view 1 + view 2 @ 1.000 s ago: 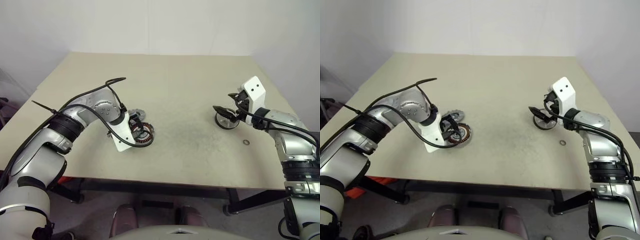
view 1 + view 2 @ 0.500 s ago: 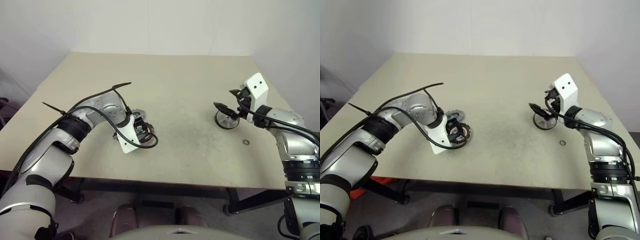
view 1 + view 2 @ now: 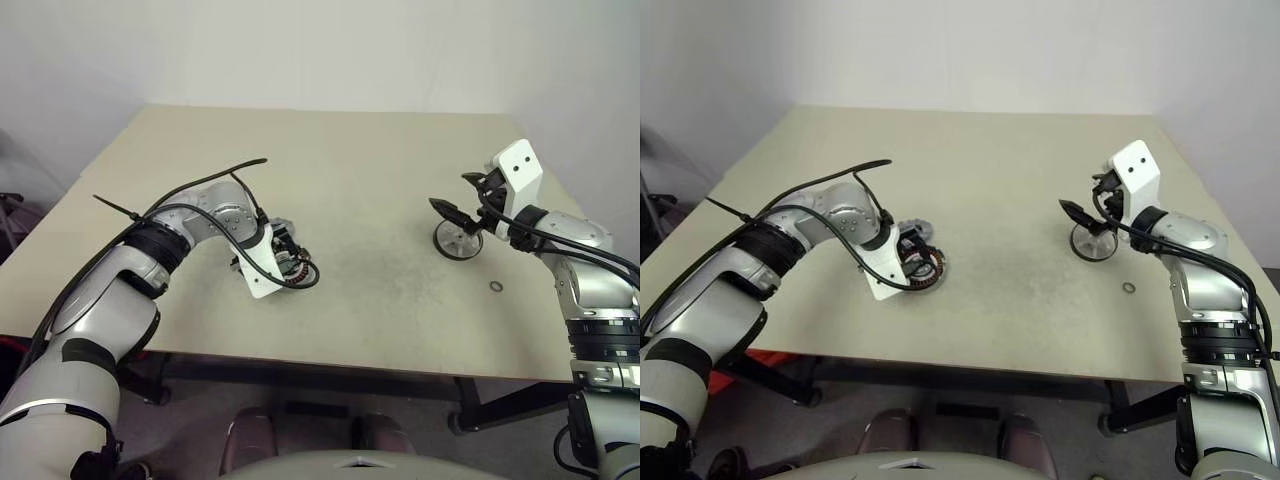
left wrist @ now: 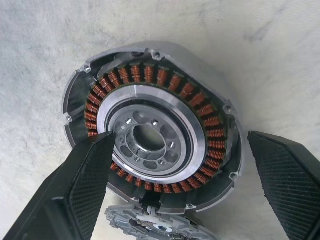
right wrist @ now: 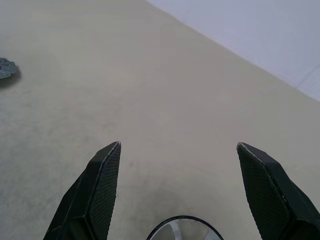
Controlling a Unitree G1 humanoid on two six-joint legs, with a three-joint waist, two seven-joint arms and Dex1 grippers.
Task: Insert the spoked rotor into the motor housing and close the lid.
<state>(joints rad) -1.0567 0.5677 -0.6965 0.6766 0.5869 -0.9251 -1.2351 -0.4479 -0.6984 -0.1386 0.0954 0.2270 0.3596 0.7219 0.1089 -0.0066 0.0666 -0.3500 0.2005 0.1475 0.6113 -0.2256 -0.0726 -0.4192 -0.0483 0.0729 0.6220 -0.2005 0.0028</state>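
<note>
The motor housing (image 4: 150,135), a grey cylinder with copper windings round a silver hub, lies on the table's left half, partly hidden under my left gripper (image 4: 180,137). That gripper points steeply down over it and is open, one finger (image 4: 85,185) over the inner ring and the other off the rim. The lid (image 3: 917,232), a dark notched disc, lies just behind the housing. At the right, the spoked rotor (image 3: 458,240) rests on the table. My right gripper (image 3: 455,200) hovers open just above it, holding nothing.
A small metal ring (image 3: 494,286) lies on the beige table (image 3: 380,170) to the right of the rotor, near the front edge. The white wall stands behind the table's far edge.
My left gripper has shifted a little to the right and further over the motor housing. The right gripper has stayed above the rotor, still open.
</note>
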